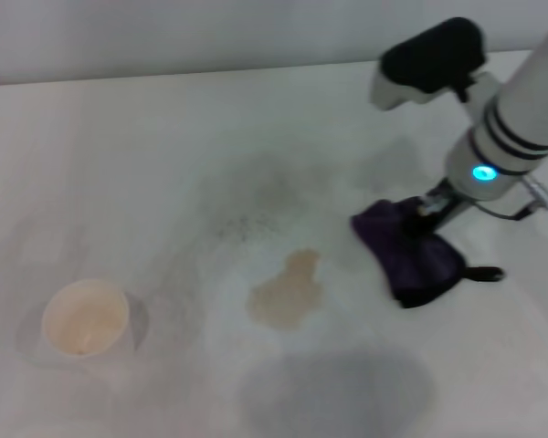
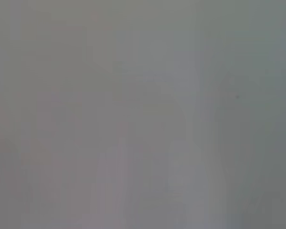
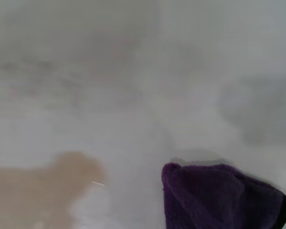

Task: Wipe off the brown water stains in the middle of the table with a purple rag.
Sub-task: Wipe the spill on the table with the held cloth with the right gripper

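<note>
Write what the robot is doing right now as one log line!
right gripper: down on purple rag | brown water stains: unwiped, beside rag | paper cup: robot's left | left arm: out of view

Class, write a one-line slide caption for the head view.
Right gripper down on the purple rag, beside the brown water stains on the table; a paper cup stands at left.

Taking the brown water stains (image 1: 288, 290) as the landmark, a strip of bare white table (image 1: 146, 155) lay open between them and the purple rag (image 1: 409, 253) to their right, nothing standing in that gap. The right gripper (image 1: 431, 212) and its arm stood over the rag, blocking any approach from that side. Well to the left of the stains sat a white paper cup (image 1: 85, 317), the only upright obstacle there. Beyond the stains the tabletop ran clear to the far edge.
</note>
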`<state>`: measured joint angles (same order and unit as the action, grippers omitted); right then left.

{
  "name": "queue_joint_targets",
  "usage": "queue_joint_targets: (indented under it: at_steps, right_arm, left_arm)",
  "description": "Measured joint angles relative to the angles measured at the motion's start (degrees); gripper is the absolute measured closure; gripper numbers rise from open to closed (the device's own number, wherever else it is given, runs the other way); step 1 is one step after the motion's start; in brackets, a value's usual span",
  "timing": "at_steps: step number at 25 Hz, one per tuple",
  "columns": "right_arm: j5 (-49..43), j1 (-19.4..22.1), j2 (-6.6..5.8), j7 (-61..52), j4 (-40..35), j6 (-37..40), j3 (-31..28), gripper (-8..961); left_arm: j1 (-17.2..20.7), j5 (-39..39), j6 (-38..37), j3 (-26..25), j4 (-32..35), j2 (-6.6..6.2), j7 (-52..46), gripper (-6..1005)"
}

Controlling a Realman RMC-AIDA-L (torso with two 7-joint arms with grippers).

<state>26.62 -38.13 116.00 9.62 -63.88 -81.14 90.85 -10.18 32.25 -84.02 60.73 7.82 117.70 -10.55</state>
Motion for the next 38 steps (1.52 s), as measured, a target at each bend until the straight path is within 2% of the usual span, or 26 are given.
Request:
queue_joint_targets:
  at_steps: [12,16,23,26,29,38]
  right_arm:
    - [12.23,-8.5,0.19,-4.54,0.52,2.67,17.5,870]
    - [19.48,-11.28,0.19,-4.93,0.0,4.1,24.26,870]
    - [27.02,-13.53,0.19,-4.64,-3.31,6.03,32.41,872]
    - [26.55,-14.1,0.2,-4.62,-2.94,6.46,32.81,873]
    - [23.29,-14.53,0.17,-4.61,-1.9,6.09,30.71,873]
    - [7.22,-13.83,-0.21,-4.07,4.59,1.58,17.65,873]
  left_arm:
    - [-0.28,0.3,-0.19,0.08,0.06,0.5,0.0,133]
    - [-0.27,0.29,-0.2,0.05,0.08,0.53,0.0,135]
    - [-0.2,0.26,-0.21,0.1,0.09,0.7,0.0,139]
    - [-0.15,0.27,-0.23,0.19,0.09,0.78,0.0,138]
    - [0.09,0.27,-0.26,0.18,0.04,0.81,0.0,137]
    - [0.42,0.27,-0.29,0.08,0.0,0.87,0.0,138]
